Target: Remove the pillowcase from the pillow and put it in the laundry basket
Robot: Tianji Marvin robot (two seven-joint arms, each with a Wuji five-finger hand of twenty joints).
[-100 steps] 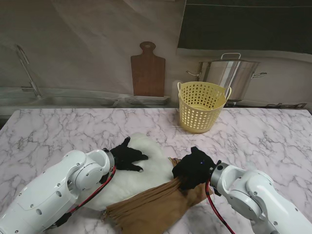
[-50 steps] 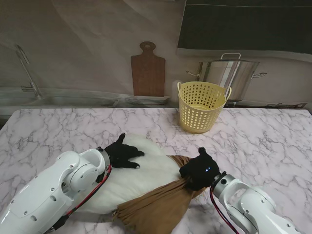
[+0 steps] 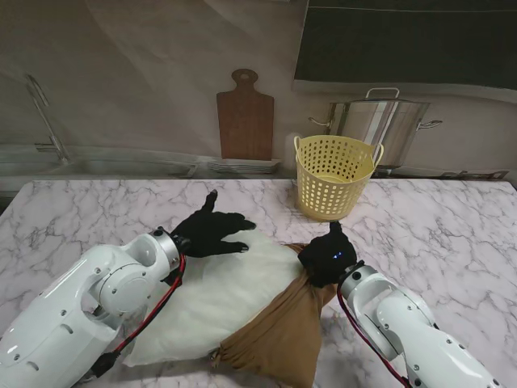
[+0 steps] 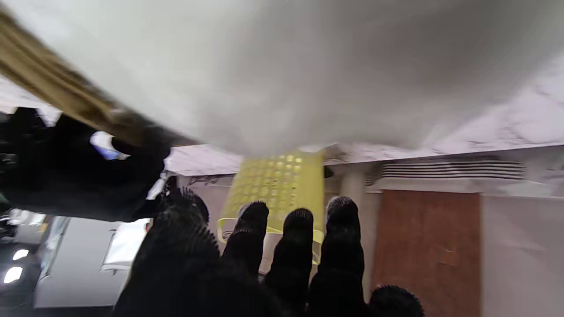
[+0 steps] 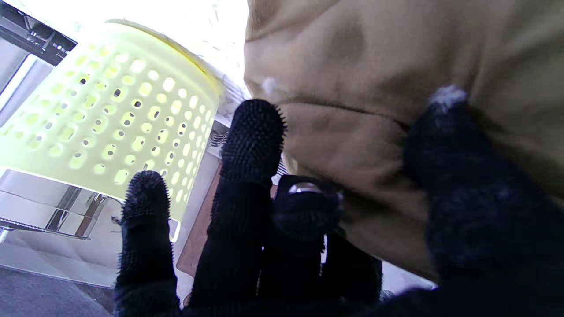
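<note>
A white pillow [image 3: 214, 299] lies on the marble table [image 3: 97, 214], its right end still inside a tan pillowcase [image 3: 279, 335] that bunches toward me. My right hand [image 3: 327, 257] is shut on the far end of the pillowcase; the right wrist view shows the tan cloth [image 5: 396, 88] pinched between thumb and fingers. My left hand [image 3: 212, 232] hovers open, fingers spread, over the pillow's far left corner, and the left wrist view shows the white pillow [image 4: 286, 66] above its fingertips [image 4: 299, 220]. The yellow laundry basket [image 3: 333, 178] stands farther back on the right.
A wooden cutting board [image 3: 245, 117] leans on the back wall. A steel stockpot [image 3: 386, 121] stands behind the basket. A sink and faucet [image 3: 44, 121] are at the far left. Bare marble shows to the left and right.
My right hand has pulled the pillowcase away from me, baring more pillow. My left hand lifted off the pillow. The pillow shifted toward me.
</note>
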